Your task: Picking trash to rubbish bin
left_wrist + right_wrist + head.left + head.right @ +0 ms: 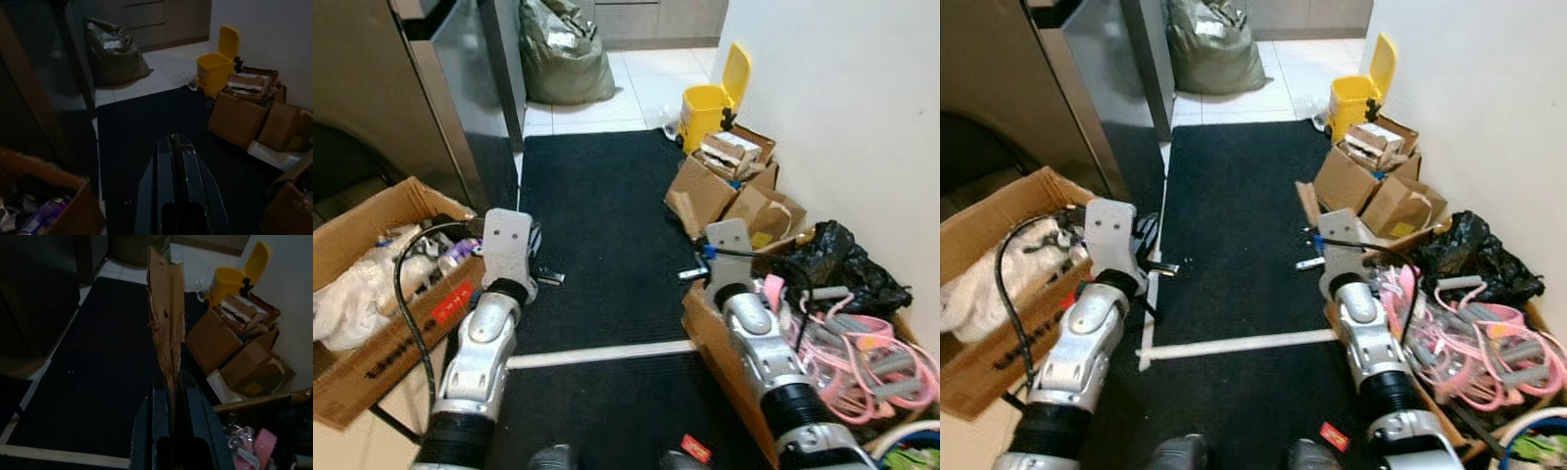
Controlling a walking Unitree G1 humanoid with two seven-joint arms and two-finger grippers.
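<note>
My right gripper (pixel 169 377) is shut on a torn strip of brown cardboard (pixel 166 308), which stands straight up out of its fingers. Seen from the head, that strip (pixel 679 211) juts out ahead of my right wrist (pixel 728 247), over the black mat. A yellow rubbish bin (pixel 708 108) with its lid up stands by the white wall at the far end of the mat. My left gripper (pixel 176 141) is shut with nothing in it and is held above the mat, ahead of my left wrist (pixel 507 241).
Brown cardboard boxes (pixel 724 186) are stacked by the wall before the bin, beside a black bag (pixel 842 259) and a box of pink tangle (pixel 867 352). An open carton of rubbish (pixel 372 284) sits left, a steel cabinet (pixel 460 98) behind it. A full sack (pixel 563 54) lies on the tiles.
</note>
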